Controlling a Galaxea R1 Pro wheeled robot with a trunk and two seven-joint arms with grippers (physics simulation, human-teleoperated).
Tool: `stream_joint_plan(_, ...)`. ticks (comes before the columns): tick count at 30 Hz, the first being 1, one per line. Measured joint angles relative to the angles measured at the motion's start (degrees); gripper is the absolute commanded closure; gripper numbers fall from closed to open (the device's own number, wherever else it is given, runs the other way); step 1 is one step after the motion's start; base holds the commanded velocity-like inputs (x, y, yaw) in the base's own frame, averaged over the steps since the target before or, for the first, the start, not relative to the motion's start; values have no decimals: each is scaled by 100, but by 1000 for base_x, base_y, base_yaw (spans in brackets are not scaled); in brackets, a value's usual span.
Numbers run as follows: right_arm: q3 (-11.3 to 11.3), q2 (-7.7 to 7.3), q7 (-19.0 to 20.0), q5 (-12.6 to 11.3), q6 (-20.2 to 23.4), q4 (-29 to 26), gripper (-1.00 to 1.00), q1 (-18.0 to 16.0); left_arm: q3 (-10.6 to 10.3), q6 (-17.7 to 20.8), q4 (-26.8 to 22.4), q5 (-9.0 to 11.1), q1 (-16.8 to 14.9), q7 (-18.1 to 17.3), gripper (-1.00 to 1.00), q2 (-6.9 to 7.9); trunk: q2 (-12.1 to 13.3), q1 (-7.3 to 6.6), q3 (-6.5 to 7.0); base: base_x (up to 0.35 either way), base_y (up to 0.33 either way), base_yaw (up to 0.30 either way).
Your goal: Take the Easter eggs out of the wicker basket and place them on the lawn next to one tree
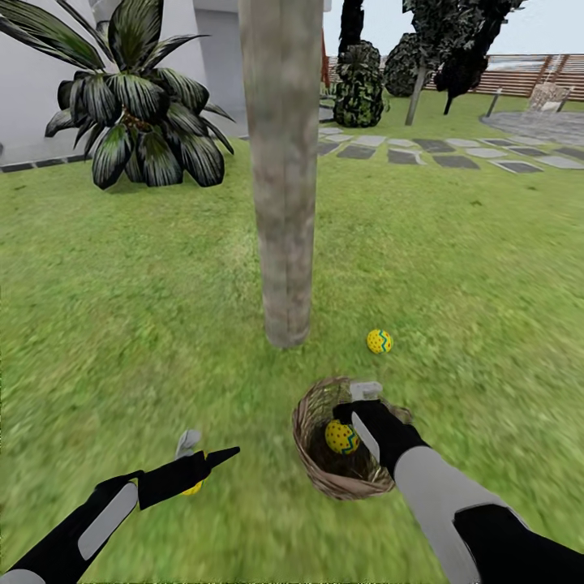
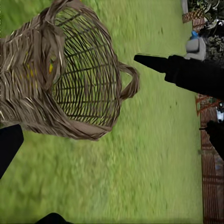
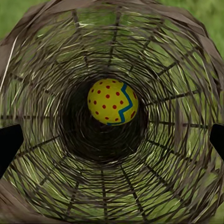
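Your right end effector [image 3: 112,140], fingers spread and empty, sits over the wicker basket [image 1: 312,426] mouth with the last egg [image 3: 112,101] straight ahead, centred between the fingers.

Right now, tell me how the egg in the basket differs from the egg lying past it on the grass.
The egg in the basket sits inside the wicker basket; the egg on the grass lies bare on the lawn. The basket egg lies right beside the right gripper; the grass egg has no gripper near it. The grass egg is closer to the tree trunk. Both are yellow with red dots and a blue zigzag.
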Motion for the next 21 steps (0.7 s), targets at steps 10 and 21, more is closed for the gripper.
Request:
stream_joint_plan(10, -2, 1, 0, 8, -235, 266, -100, 0, 0, 2, 0, -7, 1, 6, -100, 0, 0, 0, -92, 110, -60, 62)
stream_joint_plan(21, -2, 0, 0, 2, -235, 272, -100, 0, 2, 4, -2, 17, 0, -19, -100, 7, 0, 0, -193, 19, -13, 62)
